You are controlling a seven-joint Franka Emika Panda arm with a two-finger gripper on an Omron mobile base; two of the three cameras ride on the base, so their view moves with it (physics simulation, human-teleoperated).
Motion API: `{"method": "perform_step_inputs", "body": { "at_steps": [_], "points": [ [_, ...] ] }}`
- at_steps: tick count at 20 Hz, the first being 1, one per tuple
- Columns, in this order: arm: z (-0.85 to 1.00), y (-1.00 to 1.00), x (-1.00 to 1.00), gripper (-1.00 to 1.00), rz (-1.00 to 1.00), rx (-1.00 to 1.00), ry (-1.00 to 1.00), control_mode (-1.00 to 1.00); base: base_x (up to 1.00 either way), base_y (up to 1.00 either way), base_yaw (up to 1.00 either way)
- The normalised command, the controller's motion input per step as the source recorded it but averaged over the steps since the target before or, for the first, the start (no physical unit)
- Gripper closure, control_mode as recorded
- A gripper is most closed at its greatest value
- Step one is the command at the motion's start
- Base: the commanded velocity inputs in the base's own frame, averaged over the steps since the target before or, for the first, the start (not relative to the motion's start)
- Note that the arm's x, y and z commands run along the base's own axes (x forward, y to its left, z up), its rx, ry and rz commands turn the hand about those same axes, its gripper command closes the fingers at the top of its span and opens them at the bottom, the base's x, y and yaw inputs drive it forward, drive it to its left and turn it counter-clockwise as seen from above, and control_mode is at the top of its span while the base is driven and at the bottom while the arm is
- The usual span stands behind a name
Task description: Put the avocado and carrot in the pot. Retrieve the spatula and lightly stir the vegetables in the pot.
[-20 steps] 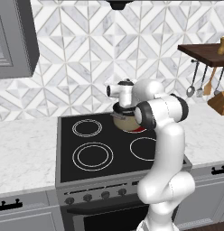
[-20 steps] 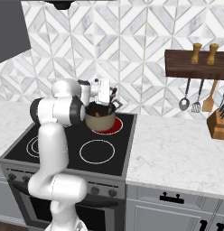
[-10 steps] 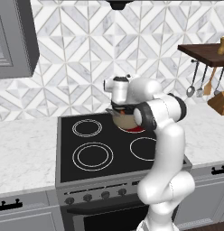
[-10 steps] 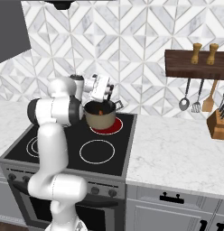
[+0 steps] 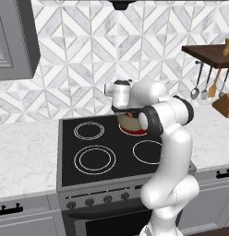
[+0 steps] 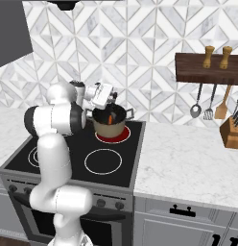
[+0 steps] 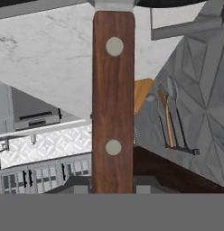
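Tan pot (image 6: 110, 126) w/ dark rim on red-glowing burner (image 6: 113, 136); orange carrot (image 6: 109, 118); reddish-brown spatula (image 7: 113, 103) handle, 2 pale rivets.

- Black stove (image 6: 68, 158) with four ring burners sits between two stretches of white marble worktop (image 6: 188, 161).
- The tan pot (image 6: 110, 126) stands on the back right burner (image 6: 113, 136), which is glowing red.
- A wooden knife block (image 6: 232, 132) sits on the worktop, far right, by the wall.
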Motion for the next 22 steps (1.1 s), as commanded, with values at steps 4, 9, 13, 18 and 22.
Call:
{"method": "perform_step_inputs", "body": {
  "at_steps": [4, 9, 13, 18, 22],
  "points": [
    [-0.02, 0.0, -0.16, 1.0, 0.0, -0.03, 0.02, -1.0, 0.0, 0.0, 0.0],
    [0.58, 0.0, -0.12, 1.0, 0.0, 0.0, 0.05, -1.0, 0.0, 0.0, 0.0],
    [0.41, 0.07, 0.02, 1.0, 0.0, 0.01, 0.12, -1.0, 0.0, 0.0, 0.0],
    [-0.38, 0.14, 0.29, 1.0, 0.04, 0.0, 0.02, -1.0, 0.0, 0.0, 0.0],
    [-0.69, 0.23, 0.48, 1.0, 0.0, 0.0, 0.02, -1.0, 0.0, 0.0, 0.0]
  ]
}}
